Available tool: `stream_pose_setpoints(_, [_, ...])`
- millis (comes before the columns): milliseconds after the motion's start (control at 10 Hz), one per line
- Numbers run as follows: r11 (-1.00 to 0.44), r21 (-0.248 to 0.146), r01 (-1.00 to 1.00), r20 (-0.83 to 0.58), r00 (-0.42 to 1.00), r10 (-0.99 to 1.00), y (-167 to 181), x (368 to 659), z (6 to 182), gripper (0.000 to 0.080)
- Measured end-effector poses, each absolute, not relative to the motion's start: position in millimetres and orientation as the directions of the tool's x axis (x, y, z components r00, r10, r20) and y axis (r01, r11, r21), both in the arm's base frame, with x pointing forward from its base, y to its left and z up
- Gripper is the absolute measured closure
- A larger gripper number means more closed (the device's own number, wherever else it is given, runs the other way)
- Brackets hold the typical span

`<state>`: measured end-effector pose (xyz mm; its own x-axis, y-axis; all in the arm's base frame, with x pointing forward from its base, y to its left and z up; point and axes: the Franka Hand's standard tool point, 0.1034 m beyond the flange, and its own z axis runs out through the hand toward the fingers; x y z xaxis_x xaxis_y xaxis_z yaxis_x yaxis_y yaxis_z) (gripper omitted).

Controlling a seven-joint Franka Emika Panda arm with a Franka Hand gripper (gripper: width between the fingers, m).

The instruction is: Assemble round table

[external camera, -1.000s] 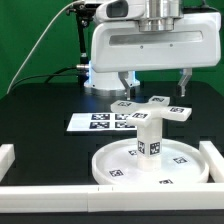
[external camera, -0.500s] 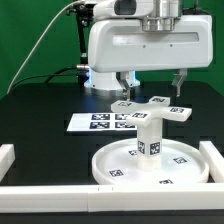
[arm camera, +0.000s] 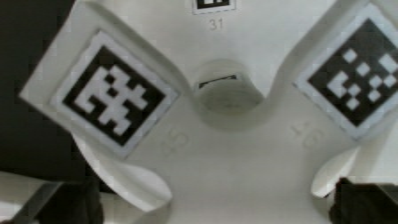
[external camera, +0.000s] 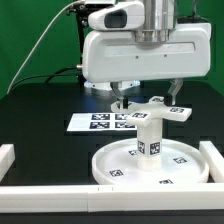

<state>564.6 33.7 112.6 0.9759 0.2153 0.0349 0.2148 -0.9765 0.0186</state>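
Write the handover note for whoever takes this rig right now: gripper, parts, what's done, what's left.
Gripper: open, holding nothing, hanging just above the small white cross-shaped foot piece, fingers spread over it.
Parts: the large white rimmed round plastic disc lies flat on the black table. The short white cylinder leg stands upright at its centre, with the foot piece on top. The marker board lies behind the disc.
Done: all three parts are stacked.
Left: whether the foot is fully seated cannot be seen; probably grip and tighten it.
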Motion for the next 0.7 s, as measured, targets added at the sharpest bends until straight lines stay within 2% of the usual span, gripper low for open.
stream_pose_setpoints(700, [-0.975, 0.022, 0.221, 0.026, 0.975, 0.222, 34.2, 562.6, 105.8, 0.0151])
